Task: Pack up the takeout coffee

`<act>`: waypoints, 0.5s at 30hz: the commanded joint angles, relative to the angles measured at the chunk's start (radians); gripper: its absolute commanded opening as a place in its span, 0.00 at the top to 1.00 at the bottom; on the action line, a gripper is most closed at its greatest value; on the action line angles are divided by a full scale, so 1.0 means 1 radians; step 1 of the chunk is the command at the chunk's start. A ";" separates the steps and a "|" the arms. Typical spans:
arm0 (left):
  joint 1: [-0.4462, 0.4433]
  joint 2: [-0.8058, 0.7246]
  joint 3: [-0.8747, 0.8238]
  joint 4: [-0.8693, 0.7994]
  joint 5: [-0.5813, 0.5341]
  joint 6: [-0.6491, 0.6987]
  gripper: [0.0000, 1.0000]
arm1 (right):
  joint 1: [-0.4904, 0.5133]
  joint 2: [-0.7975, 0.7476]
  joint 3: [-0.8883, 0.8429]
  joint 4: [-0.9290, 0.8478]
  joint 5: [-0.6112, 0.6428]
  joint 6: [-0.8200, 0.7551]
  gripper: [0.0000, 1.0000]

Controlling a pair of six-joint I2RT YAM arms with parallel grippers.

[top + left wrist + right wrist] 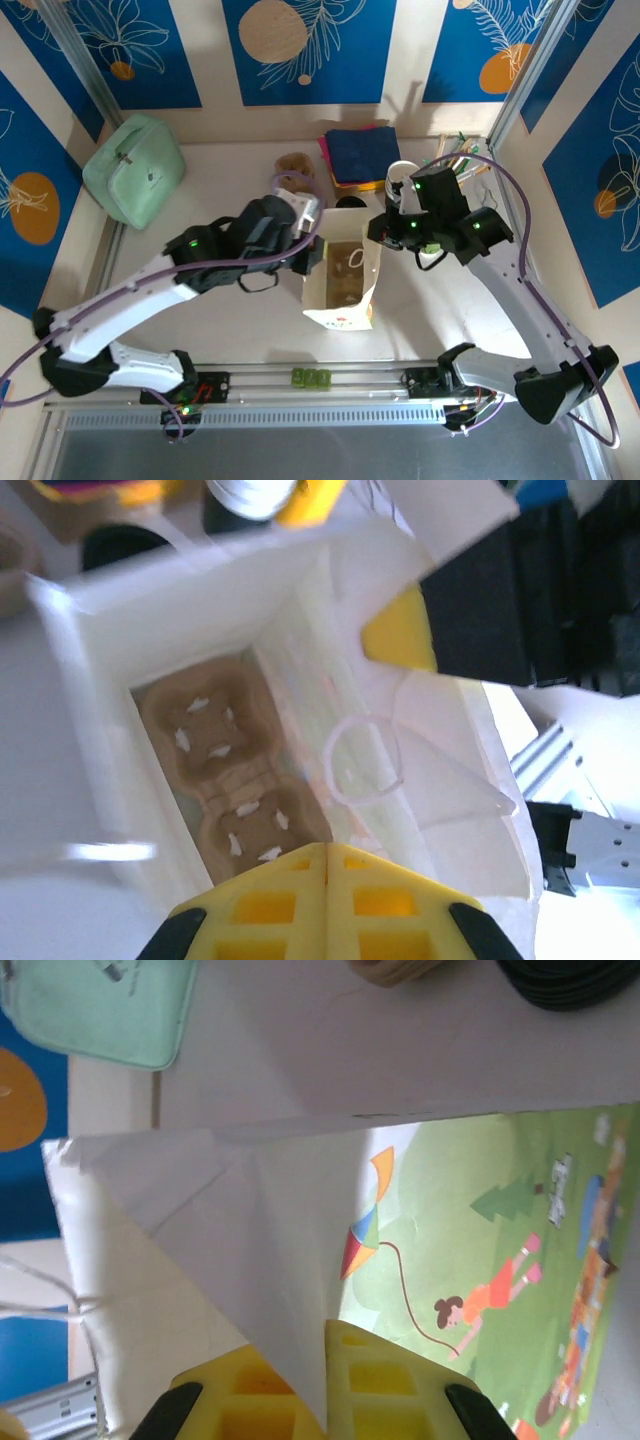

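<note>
Bag [338, 318] held open, left fingers [270, 905] shut on nothing above it, right fingers [385, 1385] clamped on its rim.

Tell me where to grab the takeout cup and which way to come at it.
Pinch the wall of the takeout cup at its open rim, coming straight down from above. It stands upright behind the paper bag, mouth up; folded cloths crowd its left and the right arm covers its front, so a side approach looks blocked.
</note>
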 commanded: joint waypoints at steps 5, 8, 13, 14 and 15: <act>0.029 -0.285 -0.164 0.000 -0.363 -0.077 0.97 | -0.009 -0.111 -0.106 0.233 -0.211 -0.093 1.00; 0.032 -0.384 -0.234 -0.019 -0.466 -0.120 0.93 | -0.009 -0.146 -0.172 0.347 -0.283 -0.128 1.00; 0.034 -0.510 -0.315 -0.042 -0.557 -0.155 0.89 | 0.002 -0.193 -0.240 0.444 -0.384 -0.241 1.00; 0.034 -0.524 -0.326 -0.046 -0.567 -0.156 0.87 | 0.005 -0.201 -0.250 0.453 -0.395 -0.271 1.00; 0.035 -0.537 -0.334 -0.056 -0.581 -0.162 0.86 | 0.009 -0.212 -0.260 0.457 -0.395 -0.295 1.00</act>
